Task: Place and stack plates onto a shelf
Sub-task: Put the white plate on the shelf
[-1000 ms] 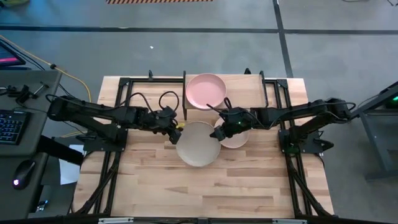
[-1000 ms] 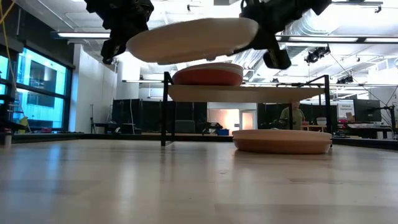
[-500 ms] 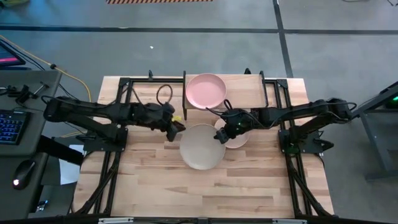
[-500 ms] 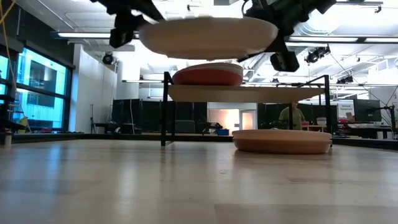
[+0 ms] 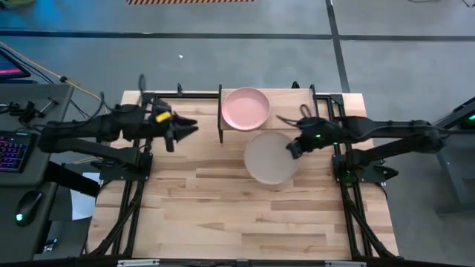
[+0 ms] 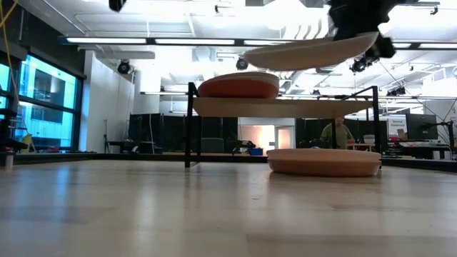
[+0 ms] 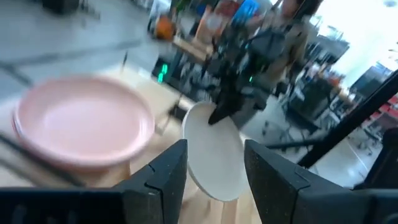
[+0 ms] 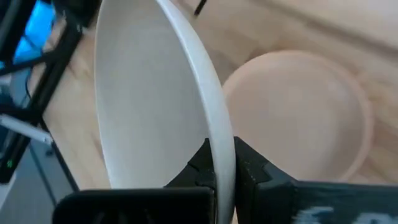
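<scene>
My right gripper [image 5: 291, 150] is shut on a cream plate [image 5: 271, 157], which hangs in the air just in front of the shelf [image 5: 293, 100]. A pink plate [image 5: 246, 107] sits on the left half of the shelf's top board, stacked on a red one [image 6: 239, 87]. A peach plate [image 6: 323, 161] rests flat on the table below the cream plate. In the high view the cream plate hides it. My left gripper [image 5: 185, 127] stands open near the table's left edge, away from every plate. My right gripper pinches the cream plate's rim [image 8: 219, 155] at its right edge, one finger on the inner face and one on the underside. The fingers come slanting down from the table's right. The plate [image 6: 314, 53] is lifted clear above shelf height, tilted with its left side lower.
The right half of the shelf board [image 6: 321, 107] is bare. Black frame bars [image 5: 159, 100] run along the table's far corners and sides. Bare wooden tabletop [image 5: 237, 215] stretches toward the near edge.
My left gripper has opened, let go of the cream plate and drawn back toward the table's left edge. My right gripper has carried the plate toward the right, over the peach plate. The plate has gone from level between both grippers to tilted in one.
</scene>
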{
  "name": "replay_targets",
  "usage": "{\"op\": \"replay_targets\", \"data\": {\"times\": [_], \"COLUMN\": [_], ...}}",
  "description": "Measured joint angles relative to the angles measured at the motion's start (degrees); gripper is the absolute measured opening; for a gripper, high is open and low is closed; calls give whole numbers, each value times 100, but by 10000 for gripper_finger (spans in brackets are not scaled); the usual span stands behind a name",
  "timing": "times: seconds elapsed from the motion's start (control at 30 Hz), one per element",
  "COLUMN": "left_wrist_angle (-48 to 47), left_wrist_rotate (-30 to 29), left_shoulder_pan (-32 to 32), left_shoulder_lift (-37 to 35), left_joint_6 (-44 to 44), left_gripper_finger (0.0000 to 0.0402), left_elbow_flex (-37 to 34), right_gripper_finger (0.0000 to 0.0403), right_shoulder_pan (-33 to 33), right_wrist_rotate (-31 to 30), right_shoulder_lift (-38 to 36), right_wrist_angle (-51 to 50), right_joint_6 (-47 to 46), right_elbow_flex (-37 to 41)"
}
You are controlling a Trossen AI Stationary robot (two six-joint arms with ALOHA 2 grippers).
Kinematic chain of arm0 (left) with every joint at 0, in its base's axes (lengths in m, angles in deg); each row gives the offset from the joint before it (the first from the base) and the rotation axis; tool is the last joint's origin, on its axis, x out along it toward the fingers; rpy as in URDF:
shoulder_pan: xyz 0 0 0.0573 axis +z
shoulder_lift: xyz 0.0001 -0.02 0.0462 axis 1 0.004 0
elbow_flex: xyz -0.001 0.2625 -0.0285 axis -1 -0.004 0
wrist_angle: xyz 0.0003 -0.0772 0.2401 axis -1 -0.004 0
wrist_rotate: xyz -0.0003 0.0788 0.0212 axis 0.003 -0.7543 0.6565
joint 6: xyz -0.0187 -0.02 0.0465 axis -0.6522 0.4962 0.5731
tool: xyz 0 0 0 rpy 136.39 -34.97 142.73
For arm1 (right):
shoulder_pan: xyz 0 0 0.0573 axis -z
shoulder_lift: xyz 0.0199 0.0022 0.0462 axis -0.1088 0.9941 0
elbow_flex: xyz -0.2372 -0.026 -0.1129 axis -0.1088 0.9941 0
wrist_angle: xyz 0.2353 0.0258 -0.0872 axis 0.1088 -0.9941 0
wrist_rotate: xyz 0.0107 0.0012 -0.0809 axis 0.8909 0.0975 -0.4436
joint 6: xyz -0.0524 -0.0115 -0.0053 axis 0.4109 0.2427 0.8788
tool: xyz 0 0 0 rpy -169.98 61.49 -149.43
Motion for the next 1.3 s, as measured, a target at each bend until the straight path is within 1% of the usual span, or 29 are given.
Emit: {"op": "replay_targets", "data": {"times": [0.07, 0.2, 0.27, 0.4, 0.47, 0.5, 0.53, 0.63, 0.73, 0.87, 0.93, 1.03, 1.2, 1.3], "left_wrist_angle": [250, 733, 887, 1104, 1106, 1117, 1101, 1105, 1108, 1113, 1115, 1116, 1114, 1114], "left_wrist_rotate": [-67, -78, -73, -77, -77, -77, -70, 70, 98, 96, 96, 96, 96, 96], "left_shoulder_pan": [2, -1, -1, 2, 2, 2, 0, -29, -38, -36, -36, -36, -36, -34], "left_shoulder_lift": [-94, -60, 38, 240, 313, 356, 391, 455, 459, 459, 457, 455, 455, 455], "left_joint_6": [250, 587, 612, 631, 614, 599, 578, 500, 429, 430, 461, 470, 468, 465], "left_gripper_finger": [149, 149, 149, 149, 149, 149, 149, 149, 149, 149, 149, 149, 149, 149], "left_elbow_flex": [0, 0, 0, -3, -2, -2, -2, -4, -4, -4, -2, -3, -3, -2], "right_gripper_finger": [1, 1, 1, 0, 0, 0, 0, 0, 0, 2, 9, 31, 88, 121], "right_shoulder_pan": [0, -2, 10, 330, 554, 674, 796, 1131, 1405, 1690, 1766, 1865, 2121, 2284], "right_wrist_rotate": [-270, -883, -1353, -2596, -2984, -3050, -3063, -2845, -2749, -2527, -2343, -2217, -2299, -2195], "right_shoulder_lift": [-325, -804, -952, -1057, -1055, -1051, -1042, -1037, -1017, -883, -754, -551, -310, -262], "right_wrist_angle": [-240, -822, -1080, -1111, -1112, -1112, -1114, -1205, -1277, -1104, -948, -859, -969, -848], "right_joint_6": [-102, -516, -819, -1332, -1486, -1490, -1449, -1216, -1179, -996, -845, -683, -524, -228], "right_elbow_flex": [-3, -4, -4, -4, -4, -4, -4, -4, -2, -2, -2, -4, -2, -2]}}
